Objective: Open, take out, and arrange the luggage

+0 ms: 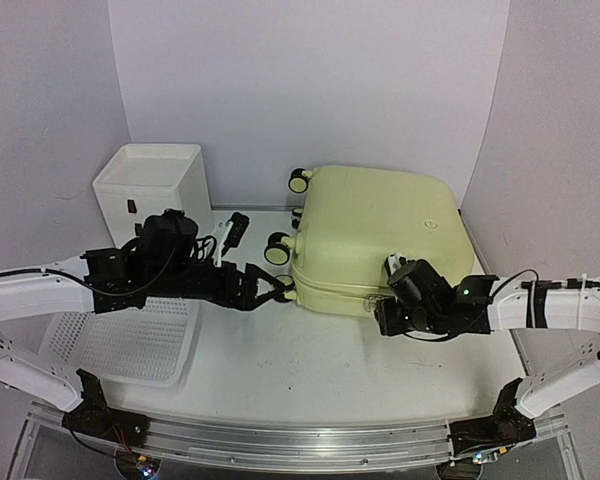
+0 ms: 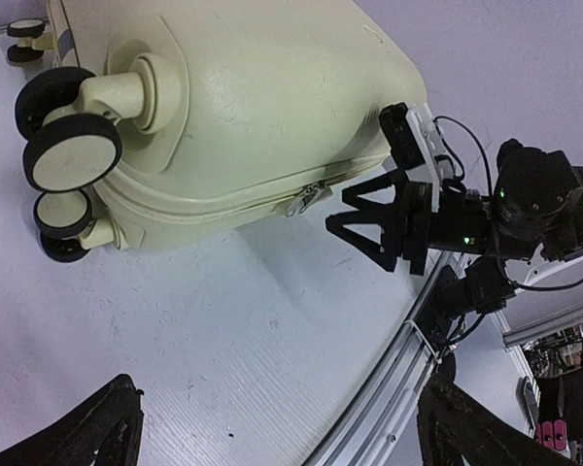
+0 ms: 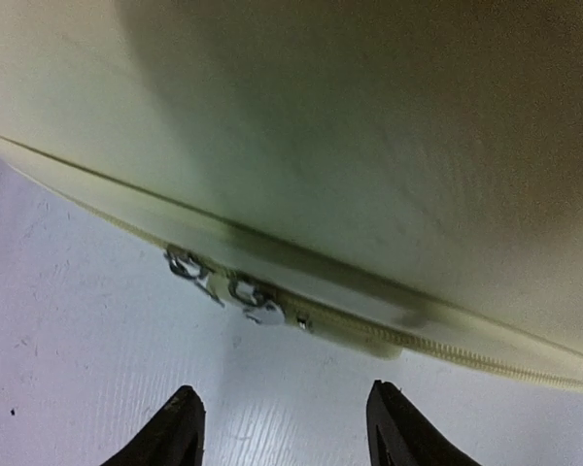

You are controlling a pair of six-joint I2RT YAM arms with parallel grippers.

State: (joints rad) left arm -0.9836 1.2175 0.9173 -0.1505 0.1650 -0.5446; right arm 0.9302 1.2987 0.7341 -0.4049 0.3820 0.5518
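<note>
Luggage [image 1: 375,235]: pale yellow hard shell, zipped shut, flat on worktop [image 1: 280,350]. Left hand [image 2: 282,427], right hand [image 3: 284,422]: both open, empty.

A white table [image 1: 310,370] fills the middle of the space, its top matt and finely grained, with faint scuffs and a few small dark specks toward the near edge. A metal rail [image 1: 280,440] runs along that near edge from corner to corner. Three plain, pale grey-lilac panels close the table in: a back wall [image 1: 310,90] behind the far edge, a left wall [image 1: 40,120] and a right wall [image 1: 560,120], meeting in straight vertical seams. The light is soft and even, with only weak shadows on the tabletop. Past the table's right near corner, the left wrist view shows blurred metal framing [image 2: 554,335].
</note>
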